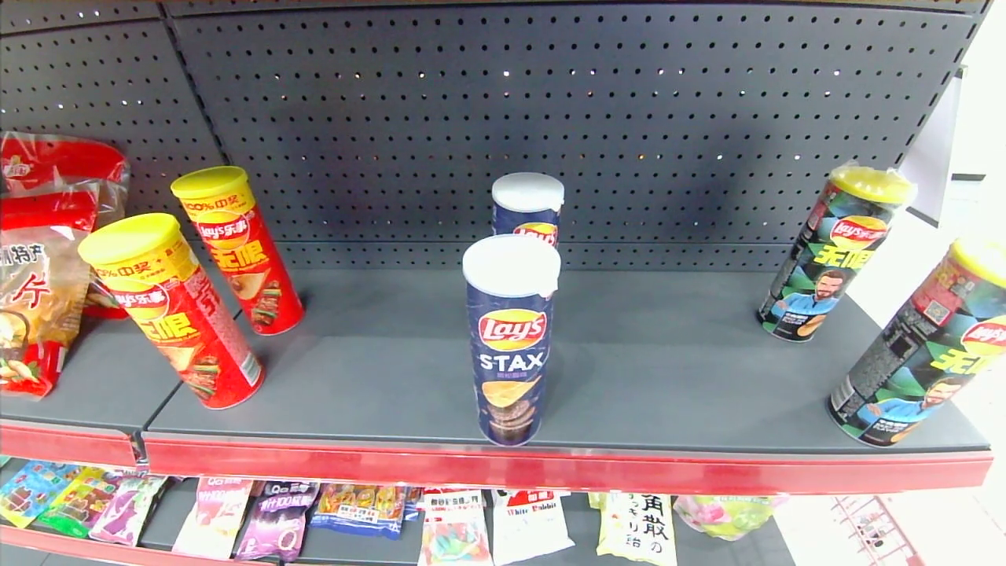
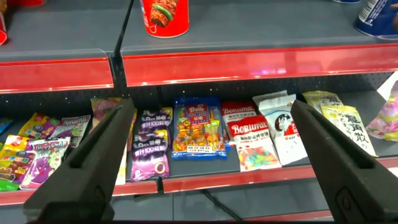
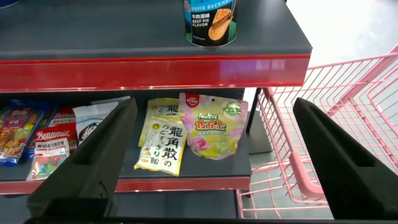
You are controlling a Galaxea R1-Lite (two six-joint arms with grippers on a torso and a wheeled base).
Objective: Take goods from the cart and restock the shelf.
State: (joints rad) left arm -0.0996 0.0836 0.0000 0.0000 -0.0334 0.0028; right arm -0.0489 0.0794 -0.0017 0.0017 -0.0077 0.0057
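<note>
- The shelf (image 1: 652,354) already carries six tubes of crisps: two red cans (image 1: 169,310) at the robot's left, two blue cans (image 1: 511,338) in the middle, one behind the other, and two green-black cans (image 1: 833,251) at the right.
- All six stand upright, and wide bare strips lie between the three groups, so I judge that the restocking is only partly done.
- The left tool (image 2: 211,106) is spread open and holds nothing. It hangs in front of the lower shelf (image 2: 186,183) with its snack bags (image 2: 199,127).
- The right tool (image 3: 216,102) is also open and empty, low, near the right end of the shelf.
- The cart (image 3: 305,180), of pink wire, stands just beside that end. I cannot tell what goods are left in it.
- The step that is left seems to be to fetch one more item from the cart.
</note>
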